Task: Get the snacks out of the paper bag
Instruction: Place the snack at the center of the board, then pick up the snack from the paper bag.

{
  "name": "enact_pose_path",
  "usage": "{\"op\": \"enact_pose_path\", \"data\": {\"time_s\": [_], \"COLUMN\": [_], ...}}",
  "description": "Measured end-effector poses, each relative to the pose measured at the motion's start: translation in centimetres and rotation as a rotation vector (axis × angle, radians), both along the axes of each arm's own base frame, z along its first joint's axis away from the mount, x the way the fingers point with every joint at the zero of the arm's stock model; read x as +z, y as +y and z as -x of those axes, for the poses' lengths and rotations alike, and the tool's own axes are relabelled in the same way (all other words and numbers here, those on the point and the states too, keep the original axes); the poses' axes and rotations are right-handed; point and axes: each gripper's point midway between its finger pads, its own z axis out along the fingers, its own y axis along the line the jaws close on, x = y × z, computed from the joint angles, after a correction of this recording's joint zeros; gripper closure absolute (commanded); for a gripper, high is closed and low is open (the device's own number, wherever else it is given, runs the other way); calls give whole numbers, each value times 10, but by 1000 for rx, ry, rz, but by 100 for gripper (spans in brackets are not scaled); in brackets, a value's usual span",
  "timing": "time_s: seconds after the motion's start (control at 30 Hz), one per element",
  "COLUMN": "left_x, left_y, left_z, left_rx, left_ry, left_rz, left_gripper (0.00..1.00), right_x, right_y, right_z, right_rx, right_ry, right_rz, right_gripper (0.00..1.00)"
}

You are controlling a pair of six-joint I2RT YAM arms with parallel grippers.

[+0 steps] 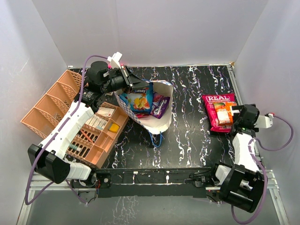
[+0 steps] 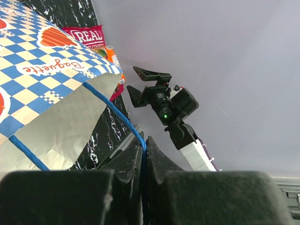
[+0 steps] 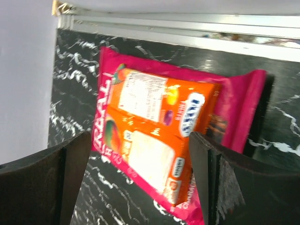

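Two glossy snacks are lying outside the bag at the right of the black, white-veined marbled surface (image 1: 187,140): a magenta crinkly packet (image 1: 216,99) printed "REAL" is being overlapped by a smaller orange packet (image 3: 150,126) resting on top of it. The right gripper (image 1: 233,117) is being held just over this pair with its jaws spread wide. In the right wrist view the orange packet is being framed between the two dark fingers (image 3: 70,173), and nothing is being gripped. The fingertips are not touching either packet. Near the middle of the surface, the large cream-white paper bag (image 1: 157,119) with a blue-and-white chequered band is being held with its mouth open toward the overhead camera. One thin blue cord handle (image 2: 115,112) of the bag is being pinched by the left gripper (image 2: 145,145), whose jaws are closed tight on the cord at the far rim of the bag. More snacks are being carried inside the bag: a blue-and-yellow packet (image 1: 139,99) is standing at the left of the opening, a purple packet (image 1: 161,107) is lying to its right, and a strip of magenta is showing between them. Just left of the bag, a peach latticed plastic basket (image 1: 51,101) is sitting at a slant under the left arm, with small boxes and tubes in its nearer compartments.
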Motion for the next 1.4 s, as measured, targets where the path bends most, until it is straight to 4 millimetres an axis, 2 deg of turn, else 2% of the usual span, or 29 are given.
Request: {"op": "enact_pose_path", "data": {"time_s": [0.2,0.3,0.37,0.43,0.5,0.53,0.63,0.77,0.93,1.07,1.23,1.4], "left_x": [0,0,0,1,2,2,4,5,5,5,5,6], "left_y": [0,0,0,0,0,0,0,0,0,0,0,0], "left_z": [1,1,1,1,1,2,2,1,1,1,1,1], "left_rx": [-6,-8,-8,-8,-8,-8,-8,-8,-8,-8,-8,-8], "left_ry": [-1,-1,-2,-2,-4,-3,-8,-9,-9,-9,-9,-9], "left_rz": [0,1,1,1,2,2,5,7,7,7,7,8], "left_gripper": [100,100,100,100,100,100,100,100,100,100,100,100], "right_x": [40,67,86,106,124,134,147,157,171,178,177,159], "right_y": [27,59,94,142,189,219,271,322,379,402,418,449], "right_z": [-38,-64,-78,-87,-88,-84,-67,-36,14,38,46,52], "right_rx": [262,465,625,824,1009,1126,1341,1552,1765,1843,1880,1919], "right_ry": [-80,-131,-162,-204,-255,-294,-369,-444,-548,-599,-618,-587], "right_rz": [27,73,126,185,237,267,309,343,396,438,438,437], "right_gripper": [9,9,8,8,8,8,8,8,8,9,17,22]}}
